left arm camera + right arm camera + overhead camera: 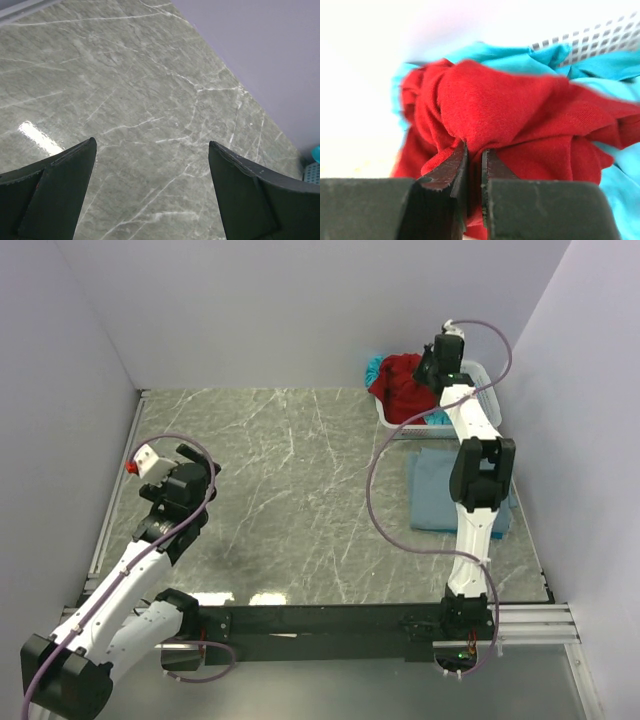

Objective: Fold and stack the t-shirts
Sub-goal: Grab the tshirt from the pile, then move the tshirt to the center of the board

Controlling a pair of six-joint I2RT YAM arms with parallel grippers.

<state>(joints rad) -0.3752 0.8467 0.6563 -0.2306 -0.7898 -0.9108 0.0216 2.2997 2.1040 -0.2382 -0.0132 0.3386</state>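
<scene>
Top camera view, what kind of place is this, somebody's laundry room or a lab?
Most likely a robot test cell, not a home: plain pale walls box in a marble-patterned table, two arms are bolted to a black rail at its near edge, and a white basket holds a red t-shirt.

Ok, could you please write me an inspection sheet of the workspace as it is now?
Surface: grey marble table, some glare near the front.
Job's things: red shirt and turquoise shirts in the basket; grey-blue shirt flat on the table beside it.
Clutter: nothing seen.
Grippers: left tool open above the table; right tool shut on the red shirt.
Cables: purple cables in loose loops, one over the table.
Surroundings: plain walls on three sides.
</scene>
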